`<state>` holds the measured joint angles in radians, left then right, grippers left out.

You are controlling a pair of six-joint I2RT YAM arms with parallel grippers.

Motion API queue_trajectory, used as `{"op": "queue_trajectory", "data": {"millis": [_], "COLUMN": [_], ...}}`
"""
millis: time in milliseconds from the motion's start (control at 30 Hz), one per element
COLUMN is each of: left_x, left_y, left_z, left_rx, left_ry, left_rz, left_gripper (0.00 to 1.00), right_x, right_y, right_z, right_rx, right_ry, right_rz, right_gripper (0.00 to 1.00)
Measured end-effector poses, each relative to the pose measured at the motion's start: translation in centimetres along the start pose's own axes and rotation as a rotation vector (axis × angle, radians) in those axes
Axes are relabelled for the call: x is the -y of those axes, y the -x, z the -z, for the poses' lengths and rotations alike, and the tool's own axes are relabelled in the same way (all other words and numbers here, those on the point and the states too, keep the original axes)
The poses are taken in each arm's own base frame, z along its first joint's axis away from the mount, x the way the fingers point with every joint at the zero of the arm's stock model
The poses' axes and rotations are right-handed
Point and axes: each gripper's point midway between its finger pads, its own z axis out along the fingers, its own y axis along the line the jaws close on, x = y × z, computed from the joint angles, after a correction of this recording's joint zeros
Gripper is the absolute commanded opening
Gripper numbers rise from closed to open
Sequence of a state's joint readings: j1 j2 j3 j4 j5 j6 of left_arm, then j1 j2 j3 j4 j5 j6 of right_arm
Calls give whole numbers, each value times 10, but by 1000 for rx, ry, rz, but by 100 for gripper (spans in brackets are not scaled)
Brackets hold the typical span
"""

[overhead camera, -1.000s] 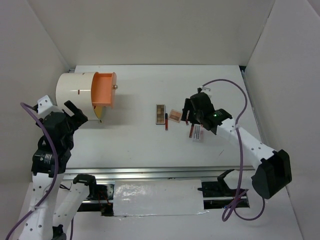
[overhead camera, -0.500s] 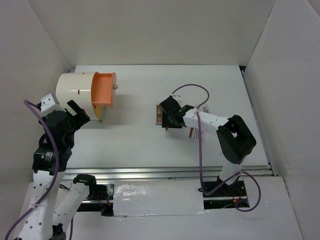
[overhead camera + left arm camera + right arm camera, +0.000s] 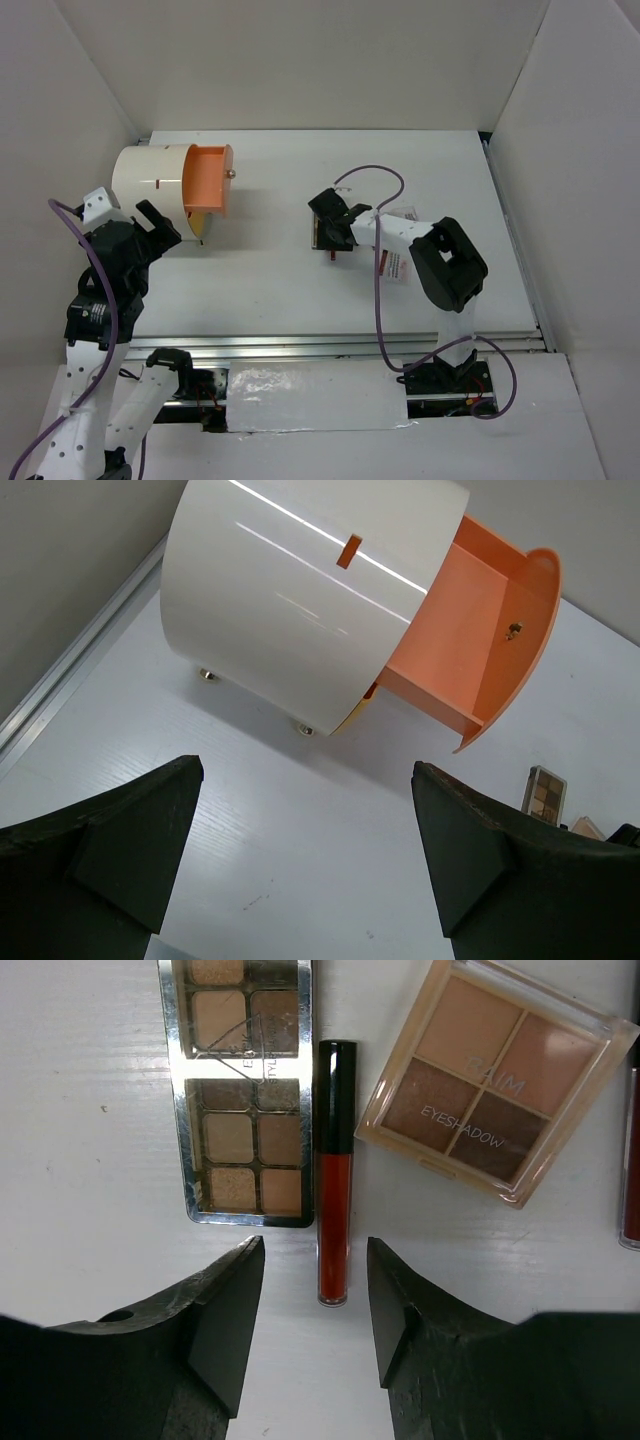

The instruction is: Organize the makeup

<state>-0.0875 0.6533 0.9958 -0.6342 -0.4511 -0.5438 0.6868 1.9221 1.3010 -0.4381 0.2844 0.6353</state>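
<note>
Lip tube (image 3: 334, 1173): slim; dark-red body, black cap; lying flat

We see a narrow silver-rimmed palette (image 3: 235, 1140) of tan and brown squares, a black-capped red lip tube (image 3: 334, 1210), a square peach palette (image 3: 495, 1080).

White cylinder (image 3: 290, 590) on small gold feet, just ahead of left claw (image 3: 305, 768); orange drawer (image 3: 470, 620) pulled out to claw's right; white table (image 3: 270, 860) beneath
</note>
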Motion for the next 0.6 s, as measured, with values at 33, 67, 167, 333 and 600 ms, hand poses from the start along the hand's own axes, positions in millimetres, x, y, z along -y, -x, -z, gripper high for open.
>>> {"op": "queue_trajectory", "data": {"millis": [33, 67, 167, 333, 600], "left_x": [0, 0, 0, 1, 3], "left_y": [0, 0, 0, 1, 0], "left_z": [0, 0, 0, 0, 0], "left_rx": [-1, -1, 1, 3, 0], "left_ry": [-1, -3, -6, -8, -17], "left_rz": [-1, -4, -15, -16, -18], "left_gripper": [99, 99, 99, 99, 99], "right_x": [0, -1, 2, 3, 6], "right_y": [1, 1, -4, -7, -10], "right_z": [0, -1, -2, -7, -11], "right_rx": [4, 6, -2, -10, -17], "right_ry": [1, 2, -3, -10, -26], "right_rz": [-1, -2, 0, 2, 7], "right_gripper": [53, 52, 49, 40, 28]}}
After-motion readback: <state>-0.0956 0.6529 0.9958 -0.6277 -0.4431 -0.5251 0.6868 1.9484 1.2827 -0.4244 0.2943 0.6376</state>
